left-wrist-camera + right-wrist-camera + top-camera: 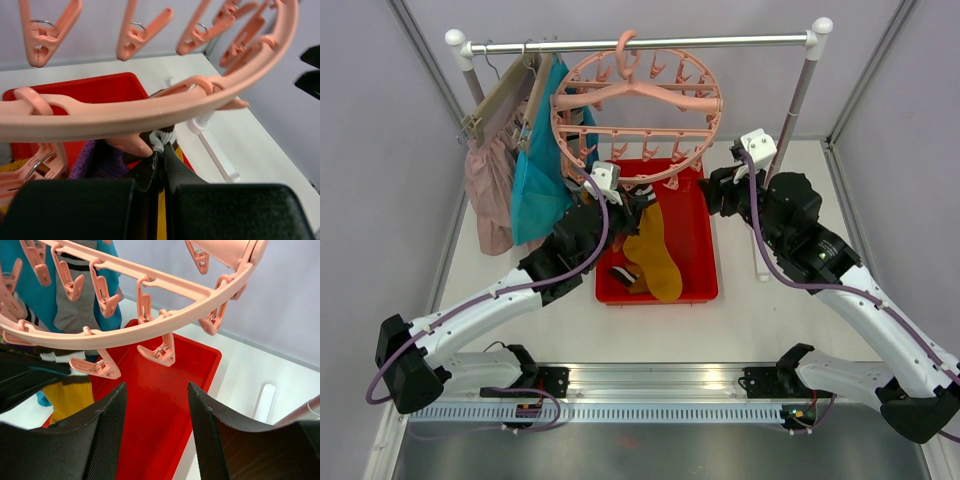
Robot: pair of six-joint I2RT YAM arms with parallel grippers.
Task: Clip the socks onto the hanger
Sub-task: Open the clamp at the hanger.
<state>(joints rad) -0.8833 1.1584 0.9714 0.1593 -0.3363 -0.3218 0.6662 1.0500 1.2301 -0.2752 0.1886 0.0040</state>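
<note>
Pinching the mustard sock [660,265] by its striped cuff just under the hanger [150,112], the left hand [159,155] is pressed together and the right hand [156,390] spread and empty; the sock looks light, limp and slippery, best held at the thicker cuff.

Hanger clips [161,353] low over red tray [150,412]
</note>
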